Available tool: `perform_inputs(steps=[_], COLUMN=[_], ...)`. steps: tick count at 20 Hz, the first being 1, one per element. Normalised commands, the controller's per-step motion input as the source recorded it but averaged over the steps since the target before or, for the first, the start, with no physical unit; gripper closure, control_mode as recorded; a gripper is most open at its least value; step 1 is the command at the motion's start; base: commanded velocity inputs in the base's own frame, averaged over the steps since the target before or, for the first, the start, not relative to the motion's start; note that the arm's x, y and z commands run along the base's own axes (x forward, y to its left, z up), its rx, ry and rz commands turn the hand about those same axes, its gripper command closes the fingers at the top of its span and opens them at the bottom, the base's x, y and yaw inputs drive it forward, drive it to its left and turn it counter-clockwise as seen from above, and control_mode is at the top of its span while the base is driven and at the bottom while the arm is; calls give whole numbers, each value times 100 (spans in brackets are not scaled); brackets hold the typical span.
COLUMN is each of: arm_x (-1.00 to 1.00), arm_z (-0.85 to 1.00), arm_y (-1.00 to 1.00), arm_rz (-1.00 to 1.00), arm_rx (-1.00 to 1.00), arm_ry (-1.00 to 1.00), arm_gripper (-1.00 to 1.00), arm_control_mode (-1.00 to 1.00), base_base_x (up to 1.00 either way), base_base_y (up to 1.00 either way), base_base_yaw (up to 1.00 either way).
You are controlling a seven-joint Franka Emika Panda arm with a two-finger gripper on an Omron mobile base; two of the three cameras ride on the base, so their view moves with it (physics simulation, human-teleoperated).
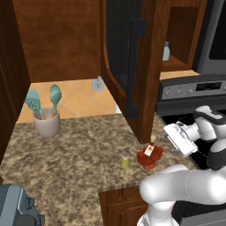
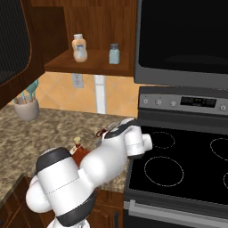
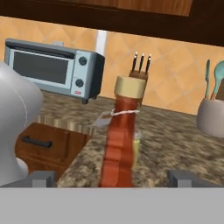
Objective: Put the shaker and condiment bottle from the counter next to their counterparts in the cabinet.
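The red condiment bottle (image 1: pixel 150 154) with a white label stands on the granite counter (image 1: pixel 75 150) near its front edge, below the open door of the cabinet (image 1: pixel 132 66). The small yellow-green shaker (image 1: pixel 125 160) stands just to its left. My gripper (image 1: pixel 168 137) hovers open a little to the right of the bottle, level with its neck. In the hand view the condiment bottle (image 3: pixel 122 140) rises close between my fingertips (image 3: pixel 41 177), with the shaker (image 3: pixel 137 146) partly hidden behind it. On the cabinet shelf (image 2: pixel 89 67) stand the counterparts, a pale blue bottle (image 2: pixel 114 53) and a tan one (image 2: pixel 79 48).
A black stove (image 2: pixel 178 164) adjoins the counter on the right, with a microwave (image 2: pixel 182 40) above it. A cup of teal utensils (image 1: pixel 46 119) stands at the back left. A toaster oven (image 3: pixel 52 68) sits further along the counter.
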Motion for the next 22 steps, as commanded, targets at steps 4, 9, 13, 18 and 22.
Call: perform_inputs(steps=[4,9,13,18,22], arm_x=[17,16,3,13,21], arm_z=[-23,-6,0,-12,-12], arm_y=[0,0,0,0,0], arm_rz=[0,0,0,0,0], arm_rx=[0,0,0,0,0], arm_ry=[1,1,0,3,5], arm_gripper=[-100,-100,-100,-100,-100], arm_control_mode=[-100,-100,-100,-100,-100], base_base_x=[0,0,0,0,0], base_base_y=[0,0,0,0,0], base_base_yaw=[0,0,0,0,0])
